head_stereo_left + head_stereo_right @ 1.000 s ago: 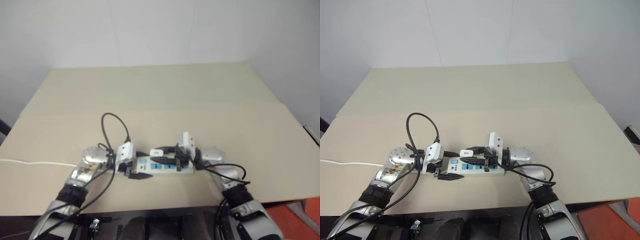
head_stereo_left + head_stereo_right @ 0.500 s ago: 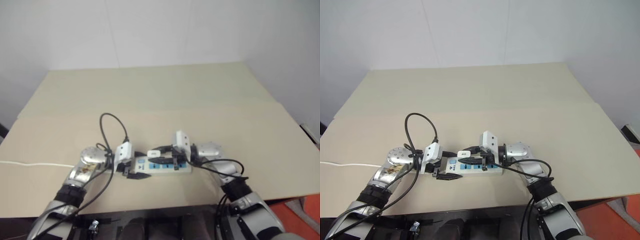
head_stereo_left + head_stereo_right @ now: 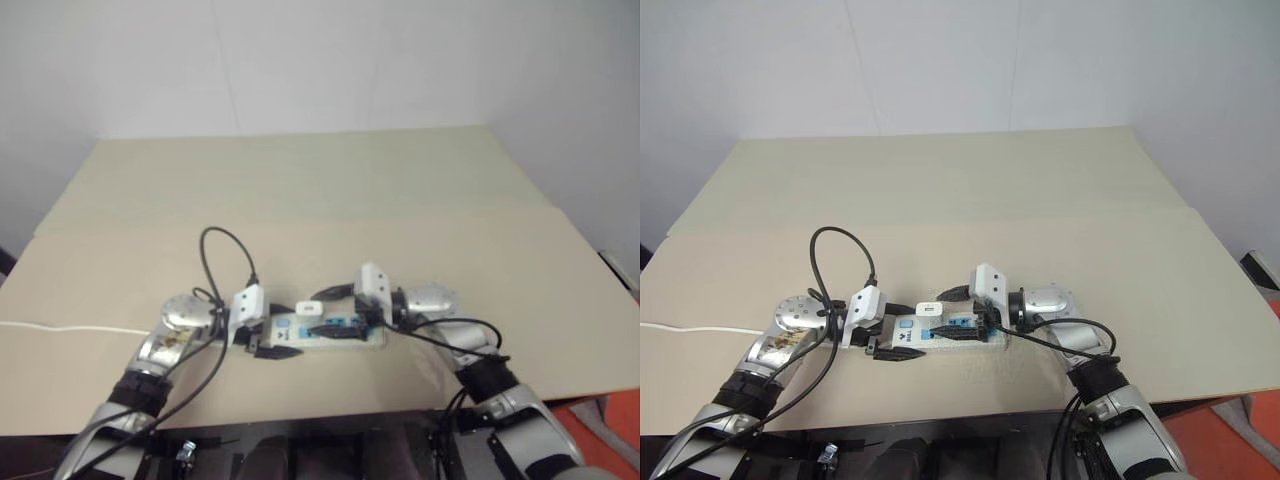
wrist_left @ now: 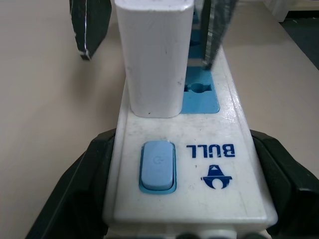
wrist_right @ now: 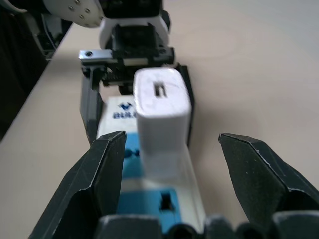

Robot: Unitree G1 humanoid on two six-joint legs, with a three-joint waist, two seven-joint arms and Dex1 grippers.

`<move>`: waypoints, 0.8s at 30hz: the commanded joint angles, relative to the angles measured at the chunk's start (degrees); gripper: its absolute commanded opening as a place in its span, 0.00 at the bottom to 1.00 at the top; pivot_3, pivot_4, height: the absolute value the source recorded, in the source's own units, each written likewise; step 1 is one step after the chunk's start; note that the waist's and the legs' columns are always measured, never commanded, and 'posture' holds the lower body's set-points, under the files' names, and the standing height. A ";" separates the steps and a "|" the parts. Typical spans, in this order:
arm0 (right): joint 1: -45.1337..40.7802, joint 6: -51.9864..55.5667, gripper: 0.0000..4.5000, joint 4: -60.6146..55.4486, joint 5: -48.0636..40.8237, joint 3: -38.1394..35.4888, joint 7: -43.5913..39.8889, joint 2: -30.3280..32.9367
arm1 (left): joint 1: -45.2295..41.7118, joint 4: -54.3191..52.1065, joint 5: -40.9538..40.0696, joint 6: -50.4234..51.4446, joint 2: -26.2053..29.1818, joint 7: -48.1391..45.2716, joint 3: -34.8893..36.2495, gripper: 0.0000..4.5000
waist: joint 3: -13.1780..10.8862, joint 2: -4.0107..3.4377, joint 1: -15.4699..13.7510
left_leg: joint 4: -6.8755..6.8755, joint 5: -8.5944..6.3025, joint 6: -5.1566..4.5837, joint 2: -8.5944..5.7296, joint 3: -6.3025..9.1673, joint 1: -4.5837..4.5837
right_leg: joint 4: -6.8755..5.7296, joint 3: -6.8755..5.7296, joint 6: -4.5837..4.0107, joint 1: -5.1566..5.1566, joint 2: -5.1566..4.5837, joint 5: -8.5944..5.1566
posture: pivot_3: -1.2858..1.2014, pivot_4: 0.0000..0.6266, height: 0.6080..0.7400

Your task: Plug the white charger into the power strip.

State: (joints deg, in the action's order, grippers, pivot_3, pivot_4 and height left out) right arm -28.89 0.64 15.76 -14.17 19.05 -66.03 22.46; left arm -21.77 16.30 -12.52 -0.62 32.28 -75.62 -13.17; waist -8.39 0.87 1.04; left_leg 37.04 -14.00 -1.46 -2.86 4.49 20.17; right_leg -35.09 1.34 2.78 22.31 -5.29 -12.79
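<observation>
One broad beige flat-topped table (image 3: 400,200) carried the long white plastic power strip (image 3: 330,333) near its front edge. Left pincer (image 4: 184,209) pinched the strip's switch end, its black fingers (image 4: 75,199) pressed against both sides. Right pincer (image 5: 172,154) stood spread, fingers clear on either side of the small white boxy charger (image 5: 162,107), which sat upright in the blue socket nearest the switch.
</observation>
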 commanded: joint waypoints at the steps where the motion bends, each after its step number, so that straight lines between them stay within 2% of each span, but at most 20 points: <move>1: 1.92 1.86 0.82 0.53 2.71 -1.14 0.23 3.53 | -0.16 -3.74 -4.27 5.40 1.80 -0.57 3.65 0.99 | -0.04 0.04 -0.06 | 0.00 0.00 0.00 -0.01 0.00 0.05 | 0.00 0.00 0.00 0.05 0.00 0.00 | 0.52 0.24 1.00; 6: 2.37 5.43 0.82 -7.05 -0.66 -4.86 -1.08 8.47 | 0.51 -14.03 -11.69 14.42 4.14 0.24 8.66 0.99 | -0.16 0.10 -0.57 | 0.02 0.01 0.00 -0.06 0.01 0.53 | 0.07 -0.12 -0.02 0.44 -0.11 0.02 | 0.52 0.24 1.00; 8: 2.82 6.20 0.82 -10.21 -1.86 -6.89 -2.24 11.39 | 1.91 -18.71 -14.28 16.74 5.90 -0.20 10.54 0.99 | -0.19 0.08 -0.41 | 0.04 0.02 0.01 -0.13 0.00 1.04 | 0.01 -0.10 -0.43 0.98 -0.13 0.28 | 0.52 0.24 1.00; 11: 3.86 7.05 0.82 -13.78 -3.66 -10.10 -3.65 15.46 | 3.42 -24.25 -19.07 22.01 9.67 -1.91 12.98 0.99 | -0.23 0.05 -0.21 | -0.10 -0.01 0.07 -0.16 -0.03 1.29 | 0.02 -0.05 -0.49 1.33 -0.17 0.31 | 0.52 0.24 1.00; 13: 4.95 7.99 0.82 -16.21 -5.31 -12.93 -4.83 18.76 | 3.87 -27.43 -22.99 25.63 11.92 -1.62 15.88 0.99 | -0.24 0.05 -0.21 | -0.10 -0.01 0.07 -0.17 -0.07 1.84 | -0.01 -0.01 -0.50 1.90 -0.16 0.33 | 0.52 0.24 1.00; 15: 6.22 8.15 0.82 -17.44 -6.24 -15.79 -5.72 21.85 | 4.30 -29.24 -25.93 28.17 14.02 -1.52 18.83 0.99 | -0.34 0.04 -0.29 | -0.10 -0.01 0.08 -0.15 -0.06 1.90 | 0.01 -0.05 -0.51 1.95 -0.15 0.33 | 0.52 0.24 1.00; 19: 8.19 8.24 0.82 -17.94 -7.99 -21.12 -6.83 26.77 | 7.61 -31.04 -27.39 28.88 18.56 -2.84 23.47 0.99 | -0.57 -0.01 -0.25 | -0.10 -0.01 0.07 -0.18 -0.12 1.83 | 0.08 -0.03 -0.51 1.83 -0.22 0.33 | 0.52 0.24 1.00; 24: 10.42 9.63 0.82 -18.85 -9.43 -25.46 -6.57 29.94 | 11.12 -29.80 -26.68 27.83 22.69 -4.41 26.94 0.99 | -0.70 0.01 -0.31 | -0.07 0.00 0.07 -0.12 -0.14 1.77 | 0.03 -0.03 -0.55 1.81 -0.14 0.35 | 0.52 0.24 1.00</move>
State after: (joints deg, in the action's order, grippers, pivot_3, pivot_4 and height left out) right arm -18.87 9.72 -0.95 -21.95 -3.85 -72.46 51.40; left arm -10.82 -12.93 -38.59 27.75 53.90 -79.37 11.46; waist -9.09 0.88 0.73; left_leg 36.97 -14.00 -1.40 -2.97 4.35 21.94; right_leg -35.08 1.30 2.22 24.13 -5.42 -12.43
